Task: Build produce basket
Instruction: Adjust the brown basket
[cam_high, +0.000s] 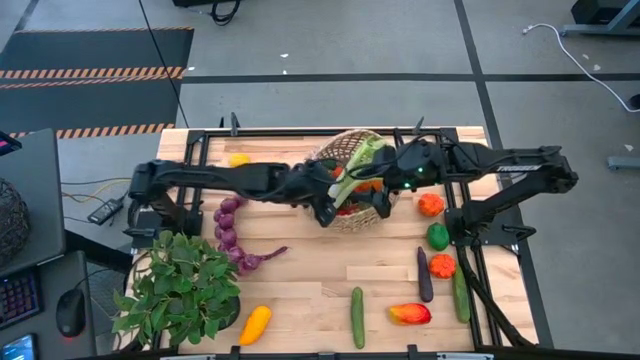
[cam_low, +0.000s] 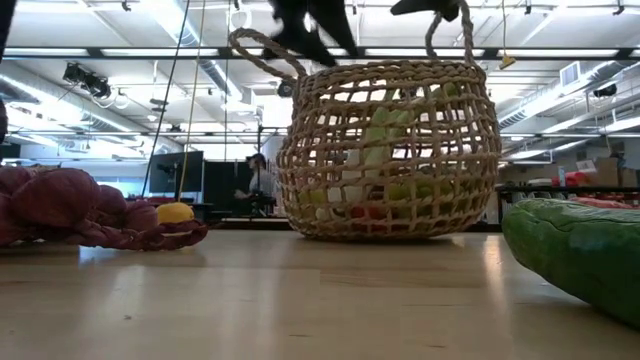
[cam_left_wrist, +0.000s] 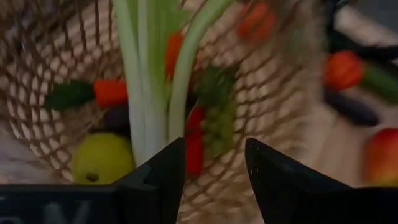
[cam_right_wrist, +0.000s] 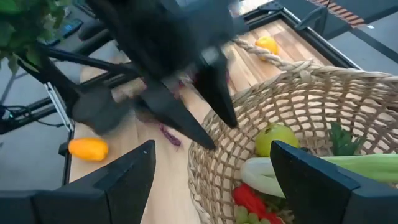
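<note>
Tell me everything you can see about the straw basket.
The basket is round, tan, open-weave straw with two thin loop handles, standing upright on the far middle of the wooden table. It holds a leek, a green apple, grapes and red pieces. Both grippers hover over its rim, neither gripping it.

Grey floor (cam_high: 330, 100) with hazard-striped mats (cam_high: 95, 72); ceiling strip lights (cam_low: 120, 60) glow beyond the table.

Leafy potted plant (cam_high: 180, 285), wooden table (cam_high: 300, 280)

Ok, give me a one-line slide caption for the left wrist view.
Left hand, open and empty, over the basket holding a leek, green apple and grapes.
</note>
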